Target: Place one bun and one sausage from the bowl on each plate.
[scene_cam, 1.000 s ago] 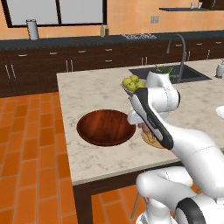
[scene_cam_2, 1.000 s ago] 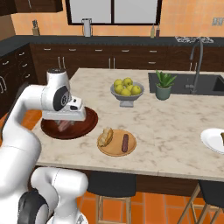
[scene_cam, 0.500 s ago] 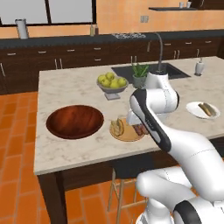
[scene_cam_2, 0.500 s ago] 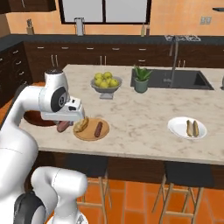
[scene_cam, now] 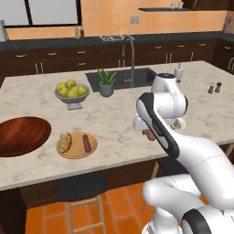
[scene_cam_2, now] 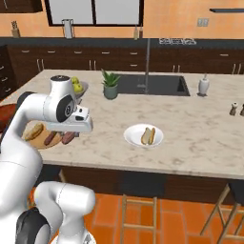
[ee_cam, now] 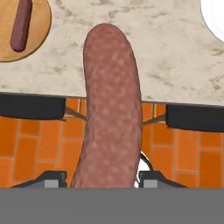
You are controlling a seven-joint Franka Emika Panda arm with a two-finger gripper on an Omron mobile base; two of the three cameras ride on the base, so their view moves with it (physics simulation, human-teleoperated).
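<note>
Rolling along the island, the base has brought the glossy white rimmed plate [scene_cam_2: 143, 136] with its bun close; two-finger gripper [ee_cam: 99, 177] half-closed on a long reddish-brown sausage [ee_cam: 111, 109]. Tan wooden plate [scene_cam: 77, 145] sits beyond, dark wooden bowl [scene_cam: 20, 135] farther. Best lower it beside that bun.

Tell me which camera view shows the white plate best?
The right base view: the white plate lies whole on the counter, holding a bun. In the left base view the arm hides most of it; the hand view catches its edge.
</note>
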